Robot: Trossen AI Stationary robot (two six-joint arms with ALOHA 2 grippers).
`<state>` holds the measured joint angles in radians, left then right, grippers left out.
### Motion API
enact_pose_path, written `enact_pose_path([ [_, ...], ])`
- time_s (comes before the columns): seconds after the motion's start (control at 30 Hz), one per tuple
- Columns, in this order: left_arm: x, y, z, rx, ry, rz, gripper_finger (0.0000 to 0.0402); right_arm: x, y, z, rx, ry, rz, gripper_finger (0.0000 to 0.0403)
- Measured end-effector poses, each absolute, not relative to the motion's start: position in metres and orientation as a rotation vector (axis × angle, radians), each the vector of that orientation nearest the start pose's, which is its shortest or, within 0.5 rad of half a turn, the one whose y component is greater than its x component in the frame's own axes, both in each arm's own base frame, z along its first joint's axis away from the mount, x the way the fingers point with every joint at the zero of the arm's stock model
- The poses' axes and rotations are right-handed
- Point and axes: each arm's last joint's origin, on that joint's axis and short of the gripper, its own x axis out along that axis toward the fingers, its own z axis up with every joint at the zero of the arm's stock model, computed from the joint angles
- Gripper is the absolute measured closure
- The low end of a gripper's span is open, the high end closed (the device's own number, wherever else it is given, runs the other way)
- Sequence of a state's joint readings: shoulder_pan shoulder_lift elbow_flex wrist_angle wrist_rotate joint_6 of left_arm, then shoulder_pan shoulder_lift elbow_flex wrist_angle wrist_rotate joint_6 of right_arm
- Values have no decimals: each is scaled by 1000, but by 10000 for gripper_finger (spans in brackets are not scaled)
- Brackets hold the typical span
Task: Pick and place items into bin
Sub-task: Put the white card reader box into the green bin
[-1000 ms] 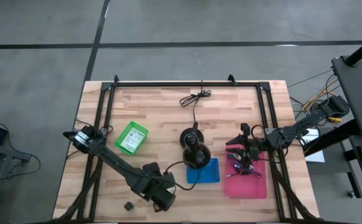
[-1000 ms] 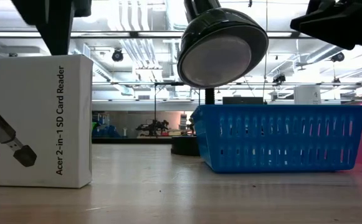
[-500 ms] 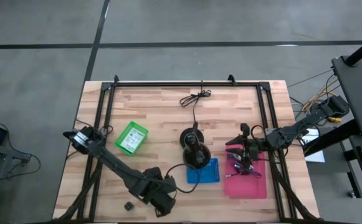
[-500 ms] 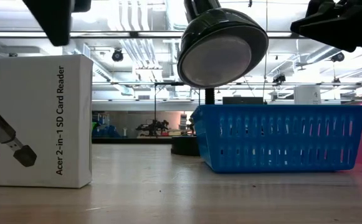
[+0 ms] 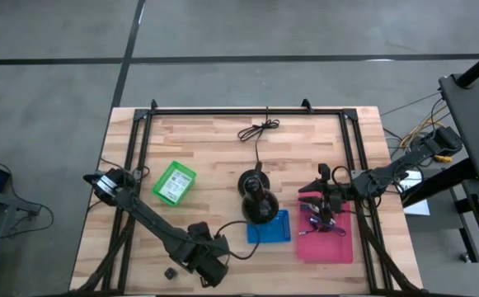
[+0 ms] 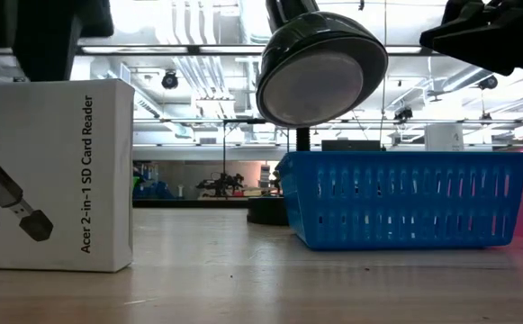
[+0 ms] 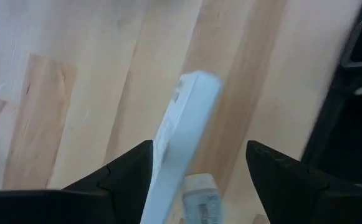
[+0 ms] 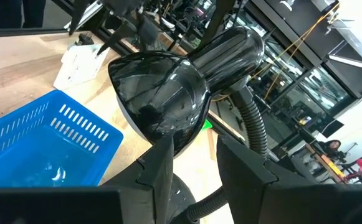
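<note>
Table (image 5: 214, 148): pale wooden planks in butcher-block strips, framed by black metal rails.

Left gripper (image 5: 208, 266): dark, low over the near edge of the table, left of the blue basket. In the left wrist view its fingers (image 7: 118, 177) are spread, with the white carton standing between them, smooth and square-edged; contact with the fingers cannot be confirmed.

Right gripper (image 5: 313, 198): dark, held above the far end of the pink tray, fingers parted, nothing between them in the right wrist view.

Blue basket (image 5: 270, 226): rectangular, slotted plastic walls, on the table just left of the pink tray.

Pink tray (image 5: 326, 242): flat, rectangular, smooth, with thin purple and dark oddments (image 5: 320, 221) lying at its far end.

Black stand (image 5: 257, 200): glossy, rounded dome head on a ribbed flexible neck, at the basket's far edge.

Black cord (image 5: 258, 132): thin, looped near the table's far rail.

Green bin (image 5: 175, 182): square, bright plastic, a white card inside, left of centre.

Small dark cube (image 5: 170, 272): on the wood by the near edge, just beside the left gripper.

White carton (image 6: 52, 175): matte cardboard, printed "Acer 2-in-1 SD Card Reader".
</note>
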<state>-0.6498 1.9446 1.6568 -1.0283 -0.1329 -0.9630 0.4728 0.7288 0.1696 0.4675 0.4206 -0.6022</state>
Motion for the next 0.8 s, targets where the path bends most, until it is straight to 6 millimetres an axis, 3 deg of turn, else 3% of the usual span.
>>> enact_pose_path([
  [0.57,306,-226,216,-240,1333,247,162,145,61,192,-644,64,75,291],
  [0.8,304,-225,212,-207,1348,233,217,145,61,192,-644,64,75,291],
])
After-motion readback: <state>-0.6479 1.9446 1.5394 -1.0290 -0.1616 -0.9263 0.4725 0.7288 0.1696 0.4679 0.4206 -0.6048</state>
